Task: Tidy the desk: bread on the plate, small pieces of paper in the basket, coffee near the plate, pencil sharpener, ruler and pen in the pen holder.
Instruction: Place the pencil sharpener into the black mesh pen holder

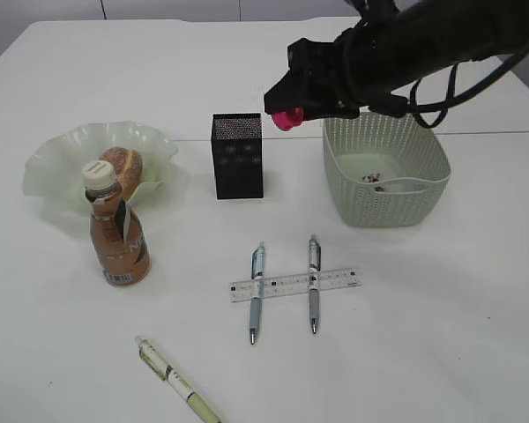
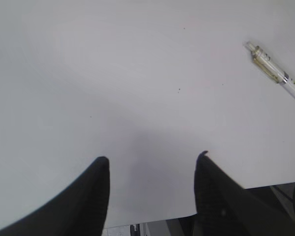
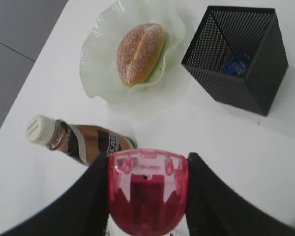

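My right gripper (image 1: 293, 113) is shut on a pink pencil sharpener (image 1: 287, 118) (image 3: 147, 189), held in the air just right of and above the black mesh pen holder (image 1: 237, 155) (image 3: 236, 56). A blue item lies inside the holder. Bread (image 1: 123, 167) (image 3: 140, 51) sits on the pale green wavy plate (image 1: 57, 163) (image 3: 101, 69). The coffee bottle (image 1: 115, 238) (image 3: 83, 140) stands in front of the plate. A ruler (image 1: 295, 285) lies under two pens (image 1: 257, 291) (image 1: 314, 282). A third pen (image 1: 176, 381) (image 2: 275, 73) lies near the front. My left gripper (image 2: 152, 162) is open over bare table.
A pale green basket (image 1: 428, 198) stands at the right with small paper pieces (image 1: 372, 179) inside. The table's front edge (image 2: 152, 219) shows below my left gripper.
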You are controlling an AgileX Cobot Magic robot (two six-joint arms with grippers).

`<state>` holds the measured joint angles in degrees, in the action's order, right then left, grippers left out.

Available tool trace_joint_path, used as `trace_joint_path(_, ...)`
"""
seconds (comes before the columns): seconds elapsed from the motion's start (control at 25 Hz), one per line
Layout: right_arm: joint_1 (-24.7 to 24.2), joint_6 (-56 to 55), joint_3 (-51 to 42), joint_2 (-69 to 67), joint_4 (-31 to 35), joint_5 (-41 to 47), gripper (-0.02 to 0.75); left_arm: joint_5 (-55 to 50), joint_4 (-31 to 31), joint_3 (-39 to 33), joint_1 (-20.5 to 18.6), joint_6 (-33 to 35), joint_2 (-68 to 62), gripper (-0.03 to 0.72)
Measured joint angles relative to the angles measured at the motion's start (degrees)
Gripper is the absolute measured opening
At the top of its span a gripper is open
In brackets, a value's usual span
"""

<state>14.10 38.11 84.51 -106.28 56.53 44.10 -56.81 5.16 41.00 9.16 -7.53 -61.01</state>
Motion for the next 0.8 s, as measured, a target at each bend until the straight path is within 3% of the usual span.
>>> trace_joint_path(0.28, -2.1, 11.0, 11.7, -12.6, 11.9, 2.3, 0.304, 0.0, 0.0, 0.0, 0.0, 0.0, 0.0, 0.403)
trace_joint_path(0.8, -2.1, 12.4, 32.5, -30.0, 13.4, 3.7, 0.304, 1.1, 0.0, 0.0, 0.0, 0.0, 0.0, 0.403)
